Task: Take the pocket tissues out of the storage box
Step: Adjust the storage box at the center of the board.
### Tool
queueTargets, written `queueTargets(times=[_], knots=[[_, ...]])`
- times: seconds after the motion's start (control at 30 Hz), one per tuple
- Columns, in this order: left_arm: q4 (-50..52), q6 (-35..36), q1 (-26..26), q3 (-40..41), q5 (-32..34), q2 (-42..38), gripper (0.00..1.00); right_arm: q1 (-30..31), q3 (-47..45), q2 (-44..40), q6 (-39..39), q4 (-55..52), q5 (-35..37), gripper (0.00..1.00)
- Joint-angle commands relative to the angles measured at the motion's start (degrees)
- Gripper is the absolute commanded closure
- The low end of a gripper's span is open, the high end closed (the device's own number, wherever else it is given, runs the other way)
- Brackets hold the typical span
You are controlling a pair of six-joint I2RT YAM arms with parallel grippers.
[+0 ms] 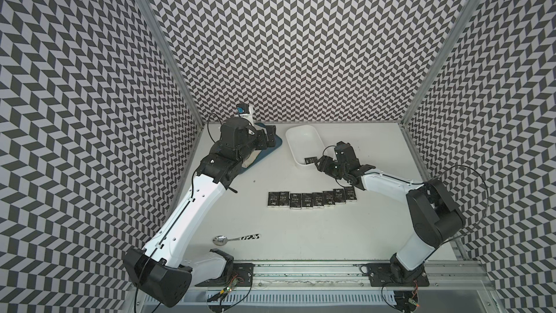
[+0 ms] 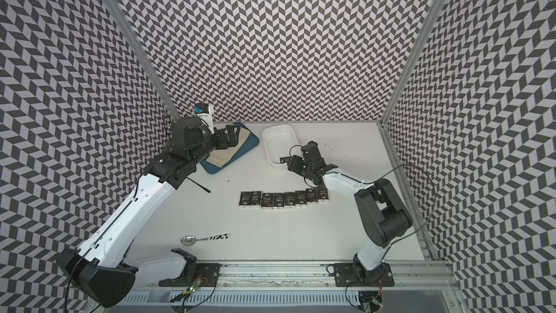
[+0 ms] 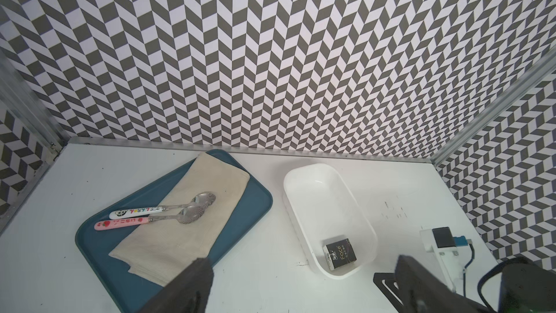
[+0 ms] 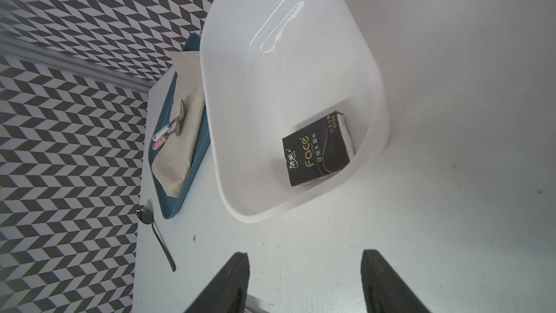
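1. Here, the storage box (image 1: 290,146) sits in the upper middle of the white table (image 1: 331,236) in both top views, with its long side slanted down to the right.
2. One last packet (image 1: 310,160) of pocket tissues lies flat inside the box at its lower right end. The right wrist view shows its "Face" print facing up and one short edge close against the wall (image 4: 317,152).
3. A row of eight packets (image 1: 311,200) lies on the table at the centre of the frame, below the box and well apart from it. They sit side by side, and the line climbs slightly toward the right.
4. The right gripper (image 1: 319,164) is just right of the box's lower end, beside the last packet. In its wrist view its fingers (image 4: 237,275) stand spread with nothing between them, over bare table short of the box's rim.
5. The left gripper (image 1: 270,137) is in the upper left part of the table, over the blue tray (image 1: 278,146). Its fingers (image 3: 198,278) stand wide apart and hold nothing.
6. The tray lies left of the box, near it but not touching. A folded beige cloth (image 3: 186,236) is on it, and two spoons (image 3: 168,215) rest side by side on the cloth, one with a white handle and one with a pink handle.
7. A third spoon (image 1: 234,238) lies alone on the table at lower left, near the left arm's base.
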State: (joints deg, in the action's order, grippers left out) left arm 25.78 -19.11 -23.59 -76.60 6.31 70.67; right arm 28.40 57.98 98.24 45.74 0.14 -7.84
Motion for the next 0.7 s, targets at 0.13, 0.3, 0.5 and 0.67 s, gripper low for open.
queueTargets(times=[0.13,0.3,0.5,0.67], knots=[[-0.31,0.64,-0.22,0.13,0.46,-1.51,0.01,0.43,4.91,6.16,5.72,4.96,-0.43,0.39],[-0.12,0.66,-0.22,0.45,0.55,-1.45,0.01,0.26,7.1,8.37,5.95,4.25,0.57,0.45],[-0.2,0.66,-0.2,0.38,1.08,-1.99,0.01,-1.53,8.88,9.84,3.56,2.08,0.9,0.59],[-0.05,0.52,-0.22,0.3,1.16,-2.13,0.01,-3.67,9.61,10.4,0.95,0.65,0.38,0.72]])
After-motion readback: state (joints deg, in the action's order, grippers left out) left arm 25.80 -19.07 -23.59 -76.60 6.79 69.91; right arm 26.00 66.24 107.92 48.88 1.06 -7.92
